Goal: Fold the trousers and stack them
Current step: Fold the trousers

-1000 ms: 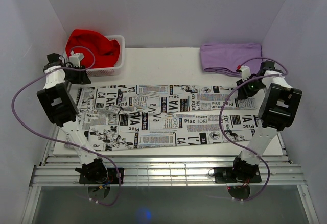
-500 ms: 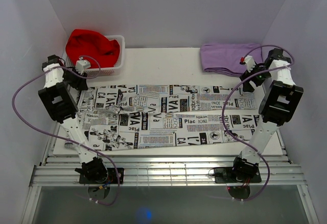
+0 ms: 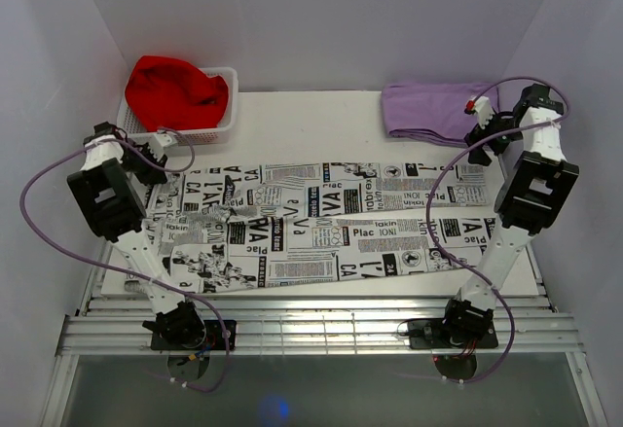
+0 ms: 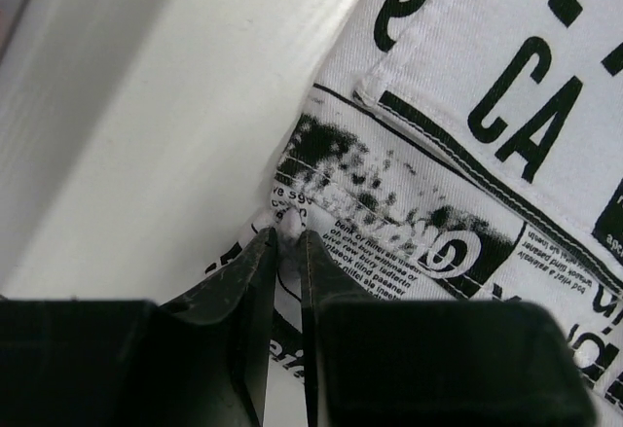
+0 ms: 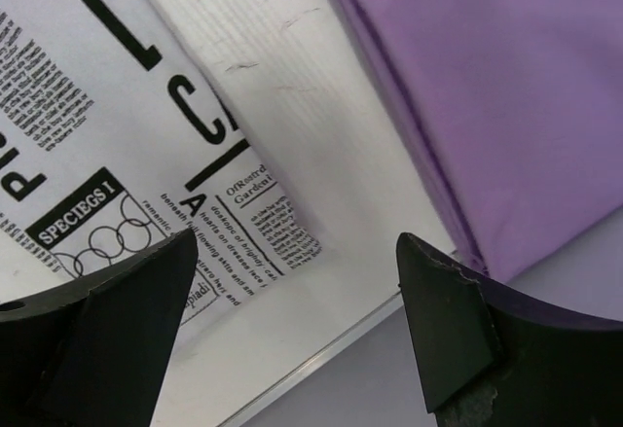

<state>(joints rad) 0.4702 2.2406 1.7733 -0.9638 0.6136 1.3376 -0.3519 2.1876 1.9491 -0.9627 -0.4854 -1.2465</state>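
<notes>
While at trousers (image 4: 487, 77) edge, left fingers (image 4: 243, 301).

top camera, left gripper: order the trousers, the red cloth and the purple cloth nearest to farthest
1. The trousers: the left gripper pinches an edge at their left end.
2. The red cloth: in the white basket just beyond the gripper, at the far-left corner.
3. The purple cloth: at the far-right corner, across the table.
</notes>
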